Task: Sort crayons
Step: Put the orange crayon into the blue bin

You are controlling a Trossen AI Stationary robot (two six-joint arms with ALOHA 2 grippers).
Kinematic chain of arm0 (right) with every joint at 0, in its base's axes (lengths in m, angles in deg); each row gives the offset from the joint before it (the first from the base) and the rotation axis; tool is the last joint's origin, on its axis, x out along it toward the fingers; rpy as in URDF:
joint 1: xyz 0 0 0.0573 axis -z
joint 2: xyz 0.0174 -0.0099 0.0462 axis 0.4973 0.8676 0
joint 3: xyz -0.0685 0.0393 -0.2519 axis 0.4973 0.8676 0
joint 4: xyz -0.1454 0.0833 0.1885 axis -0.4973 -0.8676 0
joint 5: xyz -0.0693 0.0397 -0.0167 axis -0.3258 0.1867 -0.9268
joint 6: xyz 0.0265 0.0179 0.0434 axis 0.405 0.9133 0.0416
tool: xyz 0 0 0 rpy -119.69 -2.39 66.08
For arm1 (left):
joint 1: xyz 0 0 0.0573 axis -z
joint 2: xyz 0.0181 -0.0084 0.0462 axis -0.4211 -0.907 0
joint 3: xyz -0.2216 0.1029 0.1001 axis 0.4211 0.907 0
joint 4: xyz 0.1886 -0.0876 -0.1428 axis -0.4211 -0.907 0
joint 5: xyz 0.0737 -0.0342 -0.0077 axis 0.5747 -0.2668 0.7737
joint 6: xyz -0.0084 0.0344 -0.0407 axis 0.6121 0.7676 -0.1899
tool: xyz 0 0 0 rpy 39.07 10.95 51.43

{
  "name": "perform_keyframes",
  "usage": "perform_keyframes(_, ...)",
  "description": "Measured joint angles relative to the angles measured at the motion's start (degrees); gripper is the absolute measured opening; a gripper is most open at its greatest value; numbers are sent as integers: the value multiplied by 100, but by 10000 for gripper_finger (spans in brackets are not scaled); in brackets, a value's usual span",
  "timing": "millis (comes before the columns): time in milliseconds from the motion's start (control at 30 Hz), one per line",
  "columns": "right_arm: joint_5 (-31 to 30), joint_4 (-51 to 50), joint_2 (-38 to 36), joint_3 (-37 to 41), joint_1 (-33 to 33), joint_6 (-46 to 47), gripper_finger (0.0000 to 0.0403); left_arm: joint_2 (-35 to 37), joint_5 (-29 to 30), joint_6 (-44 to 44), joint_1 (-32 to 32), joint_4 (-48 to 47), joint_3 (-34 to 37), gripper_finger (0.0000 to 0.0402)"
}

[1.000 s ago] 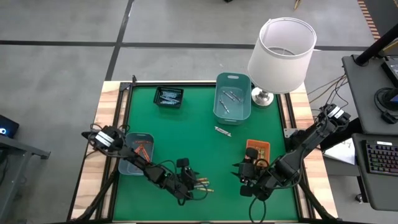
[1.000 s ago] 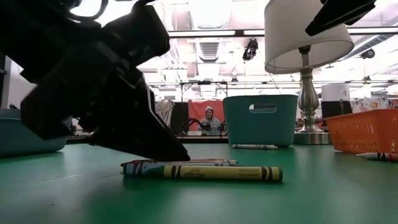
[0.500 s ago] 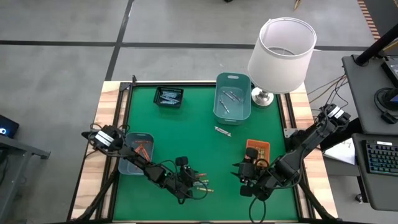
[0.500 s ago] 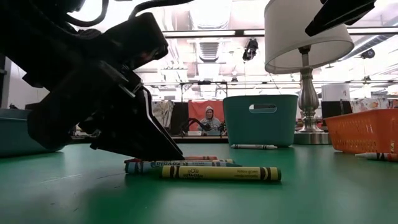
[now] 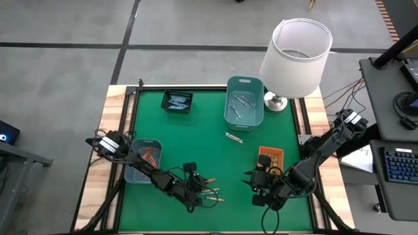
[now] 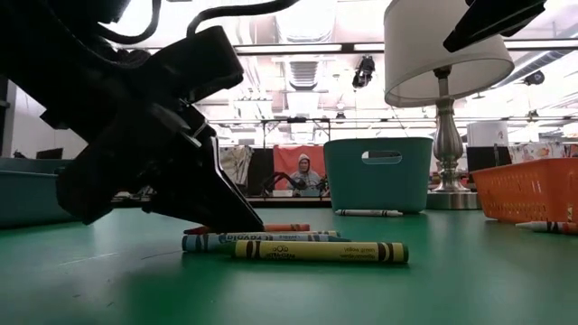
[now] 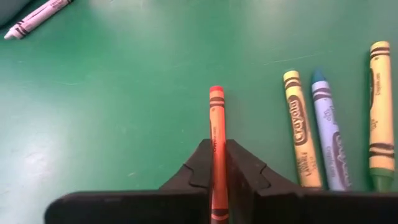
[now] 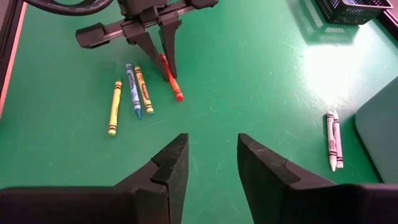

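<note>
Several crayons lie on the green mat near its front edge: an orange one, a yellow one, a blue one and a yellow-green one. My left gripper slants down onto the orange crayon and is shut on it. My right gripper hangs open above the mat at the near right, clear of everything. Two white crayons lie side by side farther back. My left gripper pinches the orange crayon between its two fingers at the crayon's near end. The fingers come slanting down from the table's left, and the crayon runs on ahead past their tips. It lies flat on the mat.
A black tray stands at the back left and a teal bin at the back middle, with a white-shaded lamp beside the bin. An orange tray sits at the right, a blue-grey tray at the left. Bare mat lies in the middle.
My left gripper has shut on the orange crayon, its fingers drawing together over it while the hand moved a little toward the back. The orange crayon has shifted a little away from the other crayons. The right arm has kept still.
</note>
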Motion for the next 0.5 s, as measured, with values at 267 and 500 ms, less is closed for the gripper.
perform_keyframes(267, 0, 2, 0, 0, 0, 2, 127, 862, -1, 353, -6, -432, 8, 2)
perform_keyframes(500, 1, 0, 0, 0, 0, 2, 116, 2296, -23, -220, 8, -2470, 6, 2)
